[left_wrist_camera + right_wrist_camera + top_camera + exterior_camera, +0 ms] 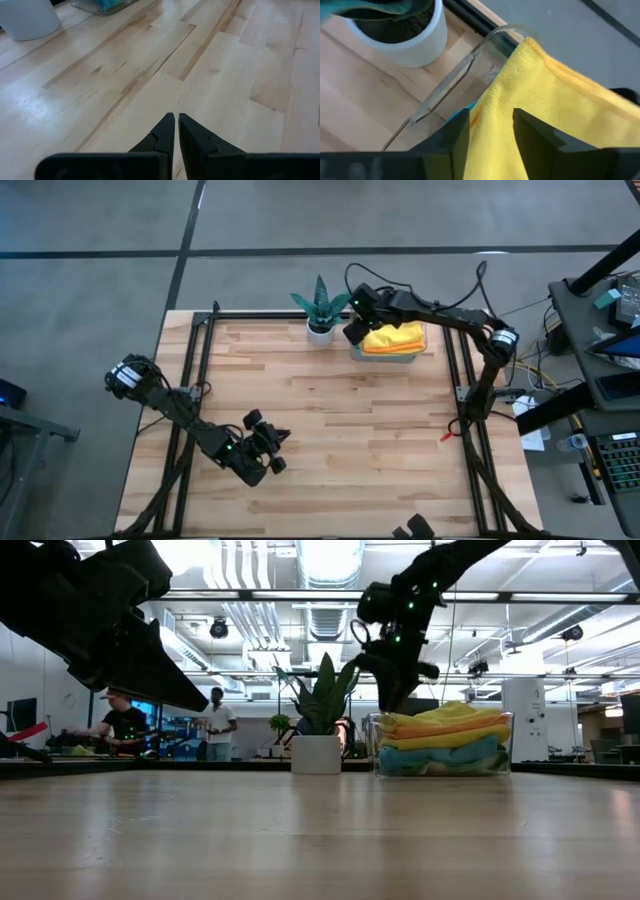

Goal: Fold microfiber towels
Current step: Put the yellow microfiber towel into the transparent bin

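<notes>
Five microfiber towels stacked in the clear plastic tray (412, 356) at the far edge of the wooden table (330, 440), just beside the potted plant (321, 308) in its white pot. Seen from the low view, from top to bottom: yellow towel (450, 713), orange towel (452, 726), second yellow towel (450, 738), then sky blue towel (440, 754), with a sage green towel (490, 764) at the bottom, partly hidden behind the tray wall. Top yellow towel bulging above the rim of the tray, one corner lifted toward the plant side. Right gripper (356, 330) hanging directly over the plant-side edge of the tray, pointing down at the top yellow towel; in the right wrist view, two dark fingers (457, 131) standing apart, with the yellow cloth lying in the gap between them, fabric just beside the pads but not pinched. Curved tray corner visible beyond the fingers, a little blue and orange showing under the yellow. Left gripper (270, 450) well apart from the towels, low over bare table at the near left side, fingers (165, 131) pressed together on nothing. In the room behind the table, two persons (170, 725) standing near a desk, far off
</notes>
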Robot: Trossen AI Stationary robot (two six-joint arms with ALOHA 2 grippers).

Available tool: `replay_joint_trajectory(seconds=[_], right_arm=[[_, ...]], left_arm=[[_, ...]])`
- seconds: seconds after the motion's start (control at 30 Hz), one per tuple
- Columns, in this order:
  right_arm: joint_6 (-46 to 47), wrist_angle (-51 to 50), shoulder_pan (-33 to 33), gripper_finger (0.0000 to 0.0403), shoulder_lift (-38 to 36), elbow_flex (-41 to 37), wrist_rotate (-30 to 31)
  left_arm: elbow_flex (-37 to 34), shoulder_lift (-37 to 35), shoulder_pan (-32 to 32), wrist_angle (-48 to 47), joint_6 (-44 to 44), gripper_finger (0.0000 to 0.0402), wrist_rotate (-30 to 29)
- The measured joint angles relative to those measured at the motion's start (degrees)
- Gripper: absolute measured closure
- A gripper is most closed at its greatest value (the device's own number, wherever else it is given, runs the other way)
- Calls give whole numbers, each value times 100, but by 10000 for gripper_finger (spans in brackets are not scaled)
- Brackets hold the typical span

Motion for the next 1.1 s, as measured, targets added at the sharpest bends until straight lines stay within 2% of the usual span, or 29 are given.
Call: replay_joint_trajectory(seconds=[0.13, 0.23, 0.43, 0.57, 0.77, 0.83, 0.93, 1.03, 1.1], right_arm=[[-168, -256, 15, 243, -352, 0, 4], [-208, -570, 28, 241, -688, -72, 5], [-391, -658, 63, 291, -1454, -719, 11], [-508, 182, 131, 341, -2082, -1614, 12], [-710, 2516, 205, 391, -2923, -3090, 2], [-764, 3209, 212, 393, -3086, -3480, 4], [-883, 3800, 215, 394, -3239, -3911, -37], [-1012, 3797, 214, 394, -3299, -4079, -44], [-977, 3637, 206, 394, -3302, -4085, -42]], left_arm=[[0, 0, -2, 0, 4, 391, 0], [0, 0, 5, 0, 7, 391, 0], [220, 0, 187, 6, 137, 391, -7], [539, 0, 549, 531, 1272, 391, -11], [789, 0, 1283, 2321, 3480, 391, 36], [791, -2, 1576, 2757, 3841, 391, 379], [791, -2, 2074, 3098, 3941, 392, 1169], [791, -2, 2514, 3189, 3923, 392, 1823], [819, -1, 2742, 3179, 3926, 392, 2029]])
